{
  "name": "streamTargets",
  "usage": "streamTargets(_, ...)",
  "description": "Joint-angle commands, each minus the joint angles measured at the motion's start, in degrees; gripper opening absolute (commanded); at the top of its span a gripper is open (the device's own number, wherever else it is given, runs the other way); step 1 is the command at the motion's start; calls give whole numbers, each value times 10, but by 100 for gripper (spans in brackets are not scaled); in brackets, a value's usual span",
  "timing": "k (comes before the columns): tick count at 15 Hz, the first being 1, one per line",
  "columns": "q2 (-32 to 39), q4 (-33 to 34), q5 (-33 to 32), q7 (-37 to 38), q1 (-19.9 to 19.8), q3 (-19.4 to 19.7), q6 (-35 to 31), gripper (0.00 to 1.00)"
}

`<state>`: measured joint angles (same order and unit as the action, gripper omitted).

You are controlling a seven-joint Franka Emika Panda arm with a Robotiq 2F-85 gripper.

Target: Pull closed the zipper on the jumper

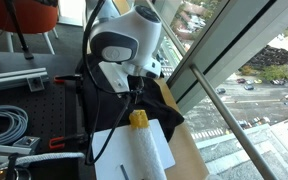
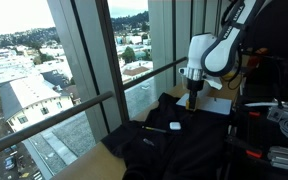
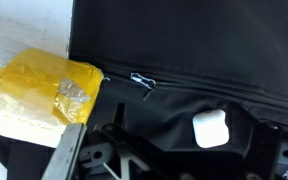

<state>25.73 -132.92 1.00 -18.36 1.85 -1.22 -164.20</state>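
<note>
The black jumper (image 2: pixel 169 145) lies spread on the table by the window; it also shows in an exterior view (image 1: pixel 154 100) under the arm. In the wrist view the jumper (image 3: pixel 184 40) fills most of the frame. The zipper (image 3: pixel 224 92) is a thin dark line across it, with a small silvery pull (image 3: pixel 142 82) at its left end. A small white case (image 3: pixel 211 128) lies on the fabric below the line. My gripper (image 2: pixel 192 100) hangs just above the jumper's far part. In the wrist view its dark fingers (image 3: pixel 179 150) look spread, holding nothing.
A white foam roll with its end wrapped in yellow tape lies on a white paper sheet (image 3: pixel 14 40) next to the jumper, also seen in an exterior view (image 1: pixel 139 118). Window glass and a rail (image 1: pixel 219 95) run along the table edge. Cables and metal rails (image 1: pixel 9 125) lie on the other side.
</note>
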Motion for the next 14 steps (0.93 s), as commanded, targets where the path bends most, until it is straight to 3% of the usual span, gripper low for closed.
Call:
streamTargets(1, 23, 18, -20, 23, -17, -9, -10, 100)
streamTargets(14, 49, 33, -22, 43, -16, -13, -8, 100)
